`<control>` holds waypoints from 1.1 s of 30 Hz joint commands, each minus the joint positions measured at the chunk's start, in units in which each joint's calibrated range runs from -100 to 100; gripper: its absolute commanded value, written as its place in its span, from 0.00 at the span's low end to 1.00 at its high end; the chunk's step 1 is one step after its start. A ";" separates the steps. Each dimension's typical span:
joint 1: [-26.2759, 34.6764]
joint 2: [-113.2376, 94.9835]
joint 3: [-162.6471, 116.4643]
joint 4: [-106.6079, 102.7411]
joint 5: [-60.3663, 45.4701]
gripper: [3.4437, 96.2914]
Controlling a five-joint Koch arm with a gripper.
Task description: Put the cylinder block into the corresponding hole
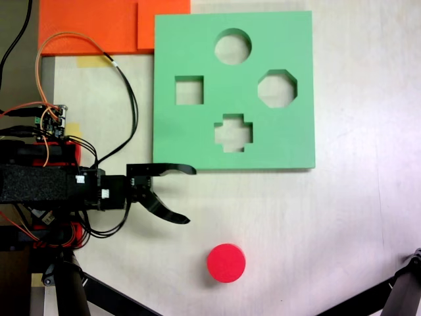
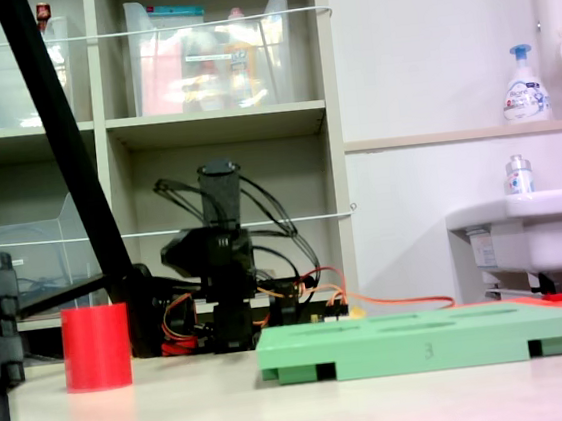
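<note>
While the red cylinder (image 1: 226, 263) stands upright on the bare table, well apart from the green board (image 1: 197, 145), nothing has yet been picked up. In the first exterior view we see the gripper (image 1: 187, 194) with its jaws spread wide and empty, hanging just off the board's lower left corner, with the cylinder below it and to the first exterior view's right. The round hole (image 1: 233, 47) lies at the far top of the board, beyond the cross-shaped hole (image 1: 233, 133).

We judge the main risks to be these. The cylinder is rigid plastic and looks about as wide as the hole, so a tilted or off-centre drop could leave it perched on the rim. A squeeze too near its edge could let it slip or tip. The eight-sided hole (image 1: 277, 89) sits close by and could be mistaken for the round one. The board is light and a nudge from the arm could shift it.

In the second exterior view the arm (image 2: 222, 267) faces us end on, so we cannot read the jaws there, and the holes show only as faint slivers. A dark post (image 2: 63, 143) crosses that picture, and we cannot judge the gripper's height above the table from overhead.
</note>
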 commanded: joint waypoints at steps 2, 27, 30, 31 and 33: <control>-0.20 -0.68 -0.59 4.42 1.22 0.55; -10.06 67.19 7.39 46.60 0.10 1.00; -10.89 74.32 12.87 46.60 0.10 1.00; -11.23 75.99 14.27 46.60 0.10 1.00; -11.62 79.76 16.96 46.60 0.15 1.00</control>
